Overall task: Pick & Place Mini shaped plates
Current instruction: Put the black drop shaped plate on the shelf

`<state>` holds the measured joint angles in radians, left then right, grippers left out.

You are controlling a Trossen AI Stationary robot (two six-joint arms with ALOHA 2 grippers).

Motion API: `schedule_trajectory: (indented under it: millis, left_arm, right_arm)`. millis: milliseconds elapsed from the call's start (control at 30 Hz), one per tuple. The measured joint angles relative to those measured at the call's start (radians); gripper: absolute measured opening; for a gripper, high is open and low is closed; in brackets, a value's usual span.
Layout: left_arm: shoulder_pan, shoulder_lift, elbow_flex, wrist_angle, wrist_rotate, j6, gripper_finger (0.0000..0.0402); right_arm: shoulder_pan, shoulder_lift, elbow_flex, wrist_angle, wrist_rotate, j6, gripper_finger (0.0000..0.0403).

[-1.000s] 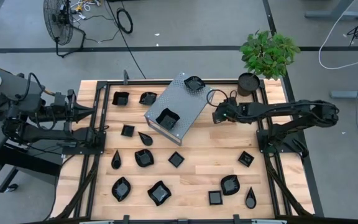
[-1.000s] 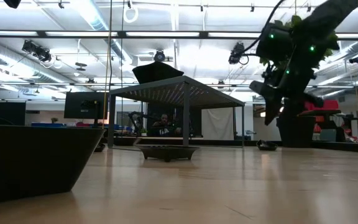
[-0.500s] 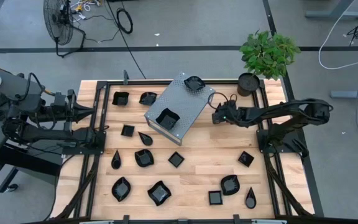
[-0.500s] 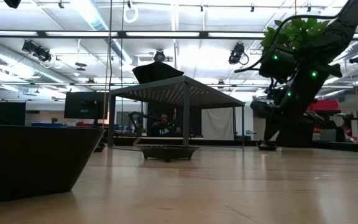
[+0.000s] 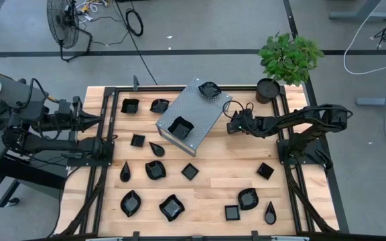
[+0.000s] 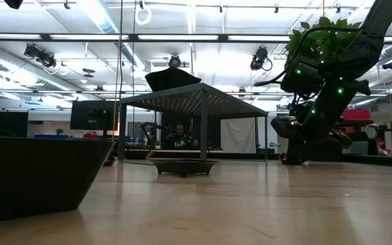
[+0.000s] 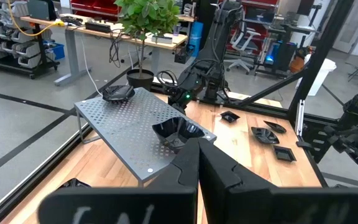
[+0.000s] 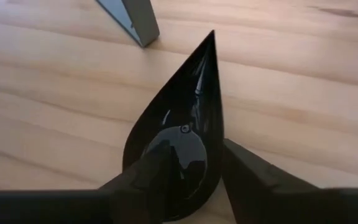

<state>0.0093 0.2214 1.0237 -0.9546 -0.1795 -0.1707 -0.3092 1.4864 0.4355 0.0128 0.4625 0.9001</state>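
A glossy black teardrop plate (image 8: 182,118) lies flat on the wooden table, just right of the grey metal box (image 5: 193,114). My right gripper (image 8: 194,149) slants down over the plate's round end, open. One finger (image 8: 148,180) stands over the plate's hollow and the other (image 8: 247,180) outside its rim. In the high view the gripper (image 5: 230,126) hides this plate. Two mini plates (image 5: 210,89) (image 5: 179,127) sit on the box, and several more lie across the table. My left gripper (image 7: 197,168) hovers shut at the table's left edge. My right gripper has its fingers on either side of the rim at the teardrop plate's round end (image 8: 213,168), coming slanting down from the table's right. I cannot tell whether either finger touches the plate. The plate rests flat on the table, its point aimed away from the gripper.
A leg of the metal box (image 8: 132,22) stands just beyond the plate's point. A black plant pot (image 5: 268,89) with a green plant stands at the far right. Mini plates (image 5: 265,171) (image 5: 248,199) lie toward the near right. Bare wood lies between the box and the right arm's base.
My right gripper has come down toward the table and a little toward the metal box, ending low over the teardrop plate. My left arm has kept still.
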Motion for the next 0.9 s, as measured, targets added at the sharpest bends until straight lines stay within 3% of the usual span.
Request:
schedule_trajectory:
  millis: [400,700,900]
  left_arm:
    - [0.0,0.0,0.0,0.0,0.0,0.0,0.0005]
    - [0.0,0.0,0.0,0.0,0.0,0.0,0.0005]
    - [0.0,0.0,0.0,0.0,0.0,0.0,0.0005]
  right_arm:
    - [-0.001,0.0,0.0,0.013,-0.033,0.008,0.0012]
    - [0.0,-0.01,0.001,0.018,-0.066,0.045,0.0002]
    - [0.002,-0.09,0.008,-0.041,-0.095,0.057,0.0001]
